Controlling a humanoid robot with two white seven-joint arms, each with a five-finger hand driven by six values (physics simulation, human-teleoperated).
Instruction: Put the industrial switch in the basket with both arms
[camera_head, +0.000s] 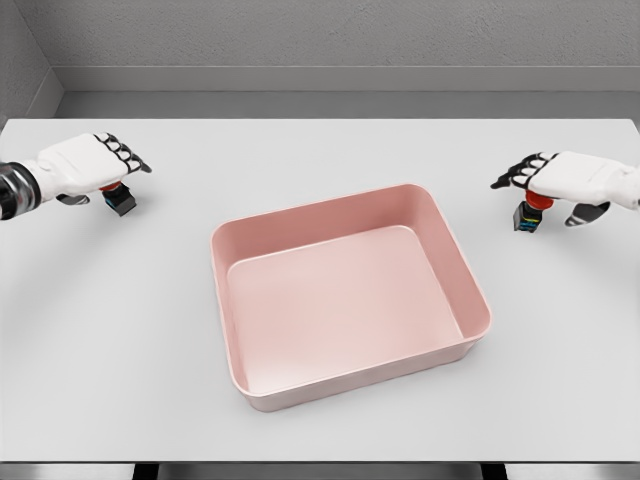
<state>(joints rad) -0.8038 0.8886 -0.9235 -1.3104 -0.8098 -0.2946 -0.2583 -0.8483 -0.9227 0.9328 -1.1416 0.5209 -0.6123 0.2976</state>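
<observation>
Pink basket (470, 300) at centre; one switch (121, 199) at nine o'clock under my left hand (80, 165), another (529, 214) at three under my right hand (575, 178), fingers still open. Probably rigid, light; grip the body.

The single head view looks steeply down from above onto the white table (320, 420) toward the far wall (320, 35).

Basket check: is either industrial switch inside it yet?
No. The pink basket holds nothing; one switch sits under the left robot hand, the other switch under the right robot hand.
</observation>
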